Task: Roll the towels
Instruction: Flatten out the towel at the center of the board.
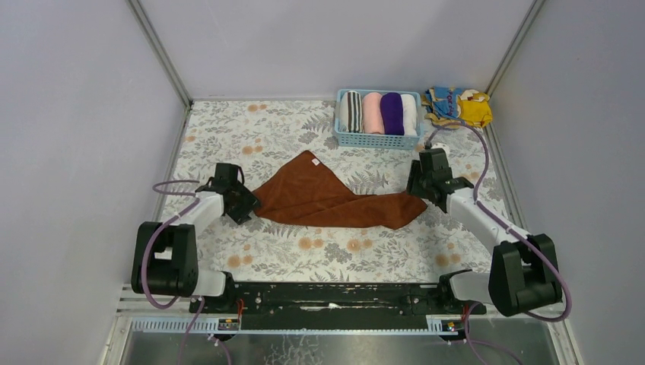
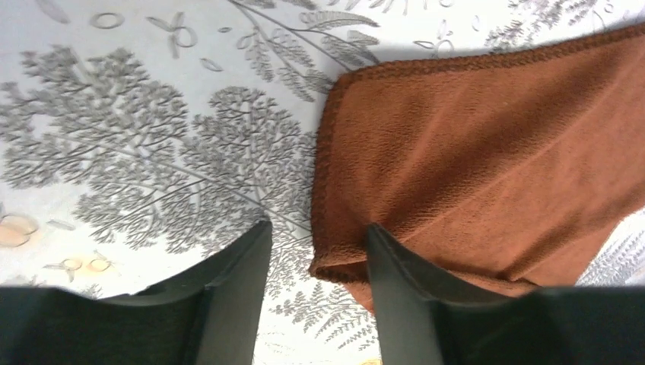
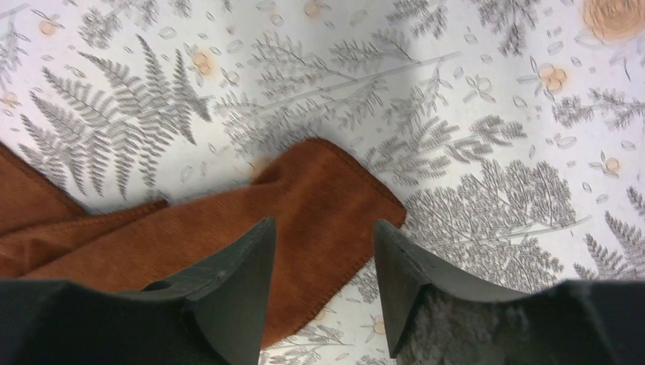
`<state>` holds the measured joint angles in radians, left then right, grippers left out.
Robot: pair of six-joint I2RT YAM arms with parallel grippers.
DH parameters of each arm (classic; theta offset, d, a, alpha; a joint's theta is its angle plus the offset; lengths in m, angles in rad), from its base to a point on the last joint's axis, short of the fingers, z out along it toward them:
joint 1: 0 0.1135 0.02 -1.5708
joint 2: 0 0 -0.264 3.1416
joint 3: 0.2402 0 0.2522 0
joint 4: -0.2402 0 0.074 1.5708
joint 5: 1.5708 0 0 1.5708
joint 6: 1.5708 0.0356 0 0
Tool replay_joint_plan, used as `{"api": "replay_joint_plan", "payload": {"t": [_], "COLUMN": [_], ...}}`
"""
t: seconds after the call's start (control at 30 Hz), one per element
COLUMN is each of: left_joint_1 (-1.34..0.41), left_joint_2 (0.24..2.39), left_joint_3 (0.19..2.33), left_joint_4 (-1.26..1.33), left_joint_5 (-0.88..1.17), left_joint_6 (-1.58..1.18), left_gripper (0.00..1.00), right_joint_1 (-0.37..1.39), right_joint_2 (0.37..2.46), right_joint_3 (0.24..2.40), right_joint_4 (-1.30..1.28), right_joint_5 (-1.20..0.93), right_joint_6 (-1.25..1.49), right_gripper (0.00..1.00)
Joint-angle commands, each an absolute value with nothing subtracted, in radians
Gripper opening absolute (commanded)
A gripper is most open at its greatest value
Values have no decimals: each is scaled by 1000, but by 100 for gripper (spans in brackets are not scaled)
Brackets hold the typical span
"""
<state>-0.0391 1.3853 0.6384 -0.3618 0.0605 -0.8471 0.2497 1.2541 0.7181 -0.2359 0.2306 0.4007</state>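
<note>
Left and right jaws apart — one at each end of rust-brown towel [image 1: 327, 199]

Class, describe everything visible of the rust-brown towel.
The rust-brown towel is soft terry with a stitched hem. It lies unrolled and rumpled on the floral table, broad at the left, bunched narrow at the right. The open left gripper stands over its left corner, the open right gripper over its right end.
</note>
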Motion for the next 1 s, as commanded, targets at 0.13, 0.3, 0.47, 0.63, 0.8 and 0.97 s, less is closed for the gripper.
{"api": "replay_joint_plan", "payload": {"t": [0.13, 0.3, 0.47, 0.63, 0.8, 0.97], "left_joint_1": [-33, -31, -31, -29, -36, -49], "left_joint_2": [1449, 1571, 1692, 1790, 1858, 1855], "left_joint_3": [797, 886, 1003, 1089, 1107, 1072], "left_joint_4": [-571, -583, -631, -671, -694, -682], "left_joint_5": [-85, -92, -132, -181, -144, -125], "left_joint_6": [-773, -754, -732, -717, -696, -693], "left_gripper": [57, 57, 56, 54, 44, 15], "right_joint_1": [250, 251, 251, 250, 250, 251], "right_joint_2": [1435, 1443, 1449, 1452, 1457, 1505], "right_joint_3": [916, 883, 869, 861, 861, 890], "right_joint_4": [-281, -234, -231, -226, -228, -240], "right_joint_5": [106, 52, 19, -17, -20, 16], "right_joint_6": [394, 399, 385, 385, 382, 383], "right_gripper": [58, 58, 57, 57, 57, 59]}}
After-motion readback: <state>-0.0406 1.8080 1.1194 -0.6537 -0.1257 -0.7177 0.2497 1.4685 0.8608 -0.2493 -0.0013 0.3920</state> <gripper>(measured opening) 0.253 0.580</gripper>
